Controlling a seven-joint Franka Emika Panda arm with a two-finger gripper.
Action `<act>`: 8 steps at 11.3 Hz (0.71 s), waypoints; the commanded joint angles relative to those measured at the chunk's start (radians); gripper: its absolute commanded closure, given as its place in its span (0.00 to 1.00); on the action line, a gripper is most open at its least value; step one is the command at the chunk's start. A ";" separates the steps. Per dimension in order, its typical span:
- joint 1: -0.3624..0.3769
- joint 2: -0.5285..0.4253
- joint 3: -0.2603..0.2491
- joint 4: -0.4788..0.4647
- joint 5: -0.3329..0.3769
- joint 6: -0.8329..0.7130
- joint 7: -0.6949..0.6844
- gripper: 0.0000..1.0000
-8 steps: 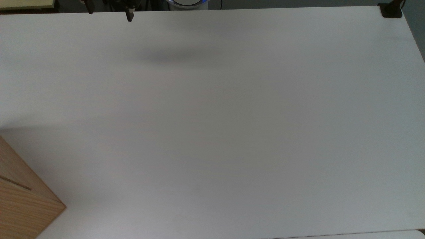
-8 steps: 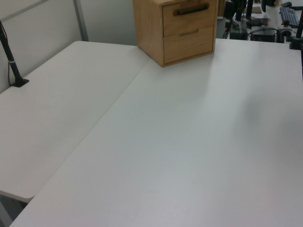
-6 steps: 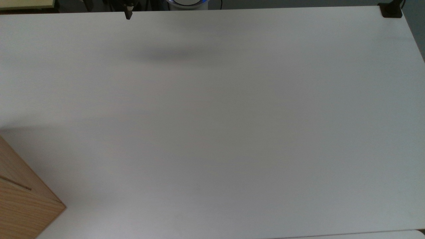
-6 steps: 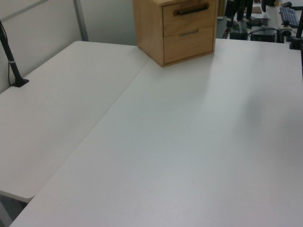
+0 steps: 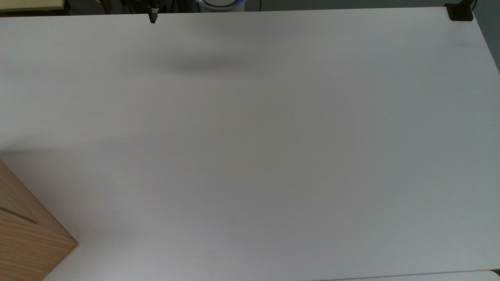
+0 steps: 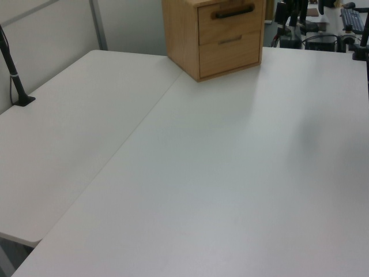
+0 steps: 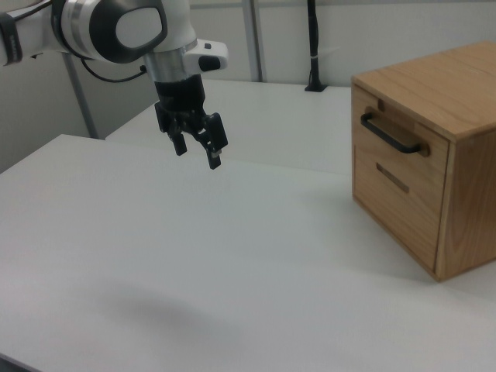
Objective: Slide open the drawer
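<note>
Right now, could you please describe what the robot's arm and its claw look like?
The arm is glossy white with rounded shells, dark grey joint bands and a black cable trailing behind it. A white wrist block sits above a black claw, with two short black fingers that have paler tips. In the top view only a dark fingertip pokes in at the upper edge.

One cabinet (image 7: 430, 163), two drawers (image 7: 391, 128), one gripper (image 7: 197, 149)

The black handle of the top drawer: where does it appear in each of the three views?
Top view: not in it; only a corner of the cabinet shows at the bottom left.
Left view: the handle is at the top edge, right of centre.
Right view: the handle is at the right, on the cabinet's front.
Shared landmark: the wooden cabinet on the white table.
</note>
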 commanded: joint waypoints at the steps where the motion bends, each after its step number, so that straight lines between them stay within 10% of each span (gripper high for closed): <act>1: 0.002 -0.005 -0.001 0.003 -0.013 -0.017 -0.016 0.00; 8: -0.010 0.110 -0.006 0.063 -0.111 0.161 -0.188 0.00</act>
